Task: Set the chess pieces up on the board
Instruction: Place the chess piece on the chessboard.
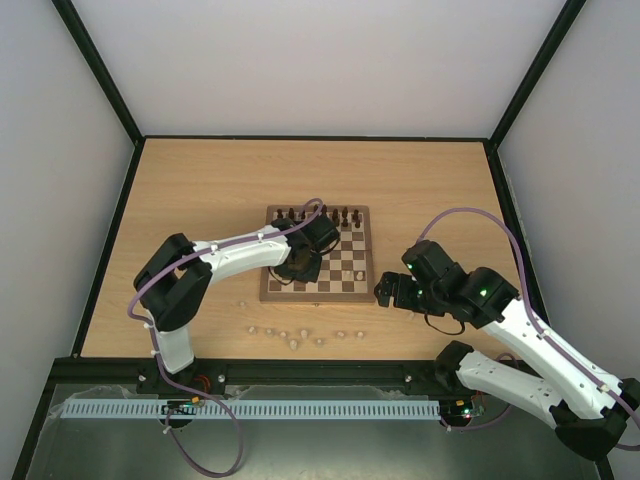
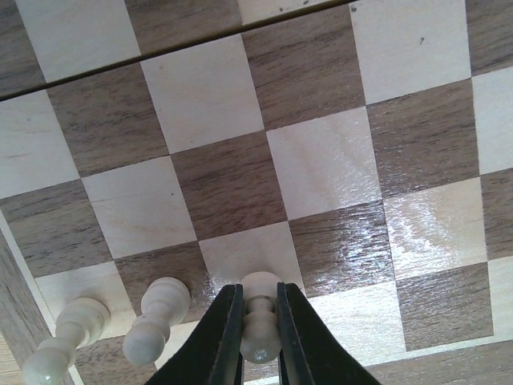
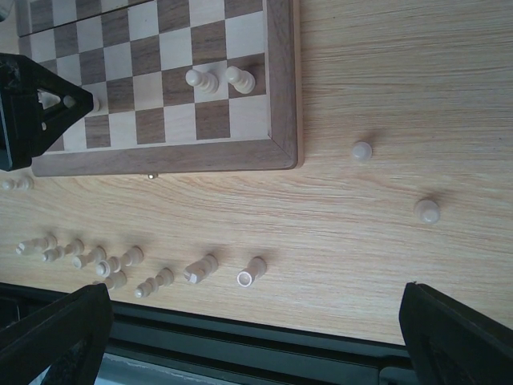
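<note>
The left arm's black two-finger tool [image 2: 258,290] is gripping a small pale cream wooden chess piece [image 2: 260,325] around its neck. One finger is pressing on each side. It is holding the piece upright over a cream square in the near rows of the square wooden chessboard with dark brown and cream chequers [image 3: 282,80]. The wrist view is not showing whether the base is touching the square yet. Two more cream pieces [image 2: 152,325] are standing just beside it, toward the board's border, so a near row seems to be filling up one piece at a time.

The step in hand looks like setting this piece down. Doing it well means lowering it straight, with no tilt, until the base is sitting flat in the middle of its square. The fingers should then be parting only a little, since the nearer neighbour is standing close to one of them and a wide opening risks knocking it. After that the tool should be rising vertically, clear of the piece's head, before travelling sideways.

The right arm's tool [image 1: 386,291] is hovering over the light-wood tabletop [image 1: 200,190] just off the board's near right corner, with its fingers wide apart and carrying nothing. The dark brown pieces [image 1: 345,215] are lining the board's far row. Many loose cream pieces [image 3: 104,261] are lying scattered on the tabletop by its near edge, so much of the cream side is waiting to be placed.
</note>
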You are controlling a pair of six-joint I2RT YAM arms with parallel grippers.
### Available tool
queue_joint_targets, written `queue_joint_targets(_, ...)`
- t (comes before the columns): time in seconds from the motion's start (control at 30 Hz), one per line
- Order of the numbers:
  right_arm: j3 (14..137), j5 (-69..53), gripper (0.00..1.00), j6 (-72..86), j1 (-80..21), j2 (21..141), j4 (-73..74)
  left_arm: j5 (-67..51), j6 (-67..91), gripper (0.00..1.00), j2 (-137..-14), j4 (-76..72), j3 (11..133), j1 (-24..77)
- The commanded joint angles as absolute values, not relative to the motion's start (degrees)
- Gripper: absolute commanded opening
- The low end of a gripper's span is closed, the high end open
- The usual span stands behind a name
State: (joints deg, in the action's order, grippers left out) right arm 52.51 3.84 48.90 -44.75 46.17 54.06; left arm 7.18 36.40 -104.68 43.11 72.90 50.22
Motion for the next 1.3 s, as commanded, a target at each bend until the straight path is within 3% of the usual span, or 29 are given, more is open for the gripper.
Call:
queue_joint_targets(0.0, 51.6, 3.3, 0.99, 49.0, -45.0, 46.4, 55.3, 8.3, 35.9, 0.07, -105.4, 43.3, 72.3, 49.9)
queue_joint_targets(0.27, 51.5, 3.3, 0.99, 49.0, -45.0, 46.3, 55.2, 8.6, 35.9, 0.1, -105.5, 43.1, 71.9, 49.6)
queue_joint_targets(0.63, 51.2, 3.2, 0.99, 49.2, -45.0, 45.8, 55.3, 9.4, 36.1, 0.28, -105.1, 43.0, 72.0, 49.4)
queue_joint_targets(0.97, 51.6, 3.0, 0.99, 49.2, -45.0, 46.3, 55.5, 7.9, 36.2, 0.3, -100.2, 47.9, 80.2, 49.5)
queue_joint_targets(1.17, 50.7, 1.6, 0.99, 49.8, -45.0, 47.8, 54.3, 6.6, 35.5, 0.46, -94.2, 53.9, 87.3, 49.5)
queue_joint_targets(1.27, 50.0, 0.7, 0.99, 50.2, -45.0, 48.7, 53.6, 4.7, 34.7, 0.59, -90.1, 54.7, 86.8, 49.5)
